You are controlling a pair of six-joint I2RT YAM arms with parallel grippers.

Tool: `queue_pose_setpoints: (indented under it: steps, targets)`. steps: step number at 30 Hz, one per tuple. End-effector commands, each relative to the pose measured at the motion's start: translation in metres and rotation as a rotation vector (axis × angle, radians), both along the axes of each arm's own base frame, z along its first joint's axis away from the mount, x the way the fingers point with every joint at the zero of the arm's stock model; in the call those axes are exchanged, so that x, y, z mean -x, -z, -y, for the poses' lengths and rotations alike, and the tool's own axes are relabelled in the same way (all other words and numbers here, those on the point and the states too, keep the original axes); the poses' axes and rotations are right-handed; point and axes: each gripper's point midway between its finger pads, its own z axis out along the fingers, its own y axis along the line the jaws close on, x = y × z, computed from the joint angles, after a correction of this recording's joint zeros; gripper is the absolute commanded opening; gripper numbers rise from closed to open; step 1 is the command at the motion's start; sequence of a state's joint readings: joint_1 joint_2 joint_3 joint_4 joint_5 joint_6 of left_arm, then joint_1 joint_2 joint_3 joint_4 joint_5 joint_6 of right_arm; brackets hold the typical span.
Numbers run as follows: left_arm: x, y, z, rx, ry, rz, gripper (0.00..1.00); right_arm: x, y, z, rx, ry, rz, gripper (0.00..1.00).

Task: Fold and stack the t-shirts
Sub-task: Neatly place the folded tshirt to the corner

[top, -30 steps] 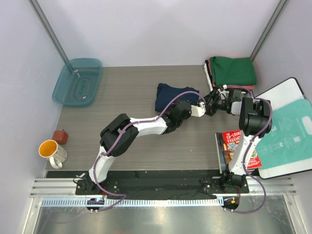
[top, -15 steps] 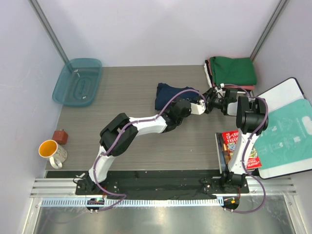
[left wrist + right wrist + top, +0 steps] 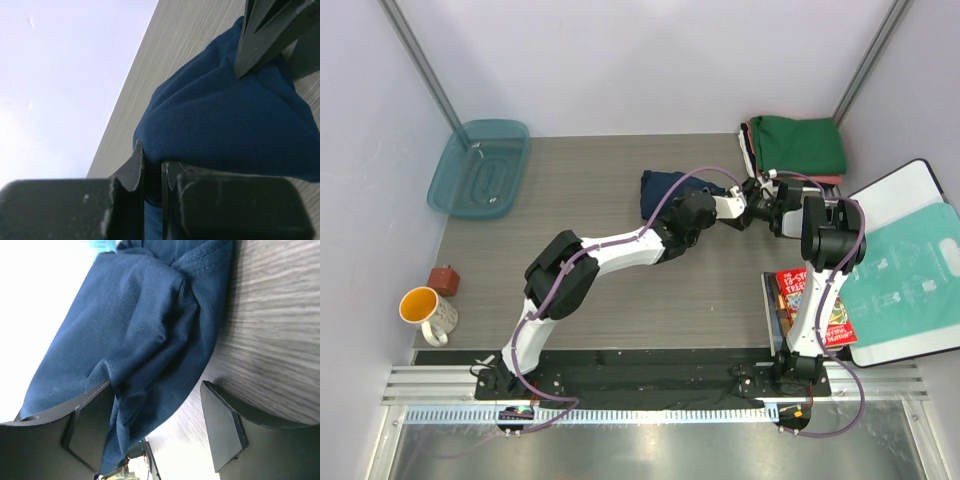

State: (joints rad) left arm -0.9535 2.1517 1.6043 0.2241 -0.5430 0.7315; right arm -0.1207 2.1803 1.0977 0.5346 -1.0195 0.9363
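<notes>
Teal plastic is seen at the upper left of the top view, where a shallow tray (image 3: pixel 480 168) is set on the grey wood-grain table (image 3: pixel 580 240). Lower on the left edge, a small red-brown block (image 3: pixel 445 279) and a yellow mug (image 3: pixel 428 312) are placed near each other. Slightly above the centre, the navy t-shirt (image 3: pixel 665 188) is found in a crumpled heap on the table, its right side hidden by the two wrists. The left gripper (image 3: pixel 728 207) is positioned at the shirt's right edge. In the left wrist view this gripper (image 3: pixel 152 167) is shown closed, with a fold of the navy cloth pinched between its fingers. Just to the right, the right gripper (image 3: pixel 752 208) is pointed leftwards at the same edge. In the right wrist view that gripper (image 3: pixel 157 415) is shown with its jaws wide apart: a bunched fold of the shirt is straddled, the finger at lower left is touched by the cloth, and the other is separated from it by bare table. At the upper right the stack of folded t-shirts (image 3: pixel 798 145) is laid, green on top, with salmon-red and white edges shown beneath. At the lower right a red book (image 3: pixel 810 300) is placed beside a white board (image 3: pixel 910 185), on which a teal-printed bag (image 3: pixel 910 270) is spread.
</notes>
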Motion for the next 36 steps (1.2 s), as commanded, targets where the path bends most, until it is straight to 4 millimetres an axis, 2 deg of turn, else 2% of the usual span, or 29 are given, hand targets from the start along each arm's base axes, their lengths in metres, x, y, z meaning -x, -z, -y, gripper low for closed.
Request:
queue_pose_setpoints:
  steps: [1,8,15,18,19,24,25,31,34,35,36]
  targets:
    - [0.001,-0.028,0.005,0.118,-0.029,0.034,0.00,-0.015,0.006,0.001,0.005,0.040,0.025,0.75]
    - [0.004,-0.022,0.007,0.107,-0.022,0.025,0.00,-0.021,0.000,0.001,-0.036,0.053,0.040,0.75]
    - [0.013,-0.003,0.007,0.080,-0.012,-0.018,0.00,-0.029,-0.013,0.002,-0.068,0.060,0.076,0.69]
    - [0.017,0.005,0.005,0.065,-0.010,-0.030,0.00,-0.031,-0.017,0.001,-0.084,0.057,0.084,0.54]
    - [0.019,0.009,0.004,0.055,-0.007,-0.034,0.00,-0.032,-0.017,0.001,-0.090,0.058,0.087,0.40]
    - [0.029,0.028,0.002,0.025,0.008,-0.076,0.00,-0.039,-0.030,0.000,-0.109,0.040,0.120,0.05]
    - [0.033,0.035,0.000,0.009,0.012,-0.092,0.00,-0.040,-0.032,0.001,-0.110,0.042,0.124,0.01]
    - [0.051,0.062,-0.001,-0.035,0.047,-0.160,0.00,-0.045,-0.055,0.001,-0.118,0.011,0.194,0.01]
    - [0.056,0.068,0.000,-0.046,0.058,-0.178,0.00,-0.051,-0.065,0.002,-0.060,-0.032,0.262,0.01]
    - [0.056,0.066,-0.001,-0.043,0.054,-0.176,0.00,-0.048,-0.057,0.001,-0.049,-0.050,0.205,0.01]
    - [0.056,0.065,0.000,-0.042,0.053,-0.171,0.00,-0.052,-0.068,0.002,-0.023,-0.065,0.234,0.01]
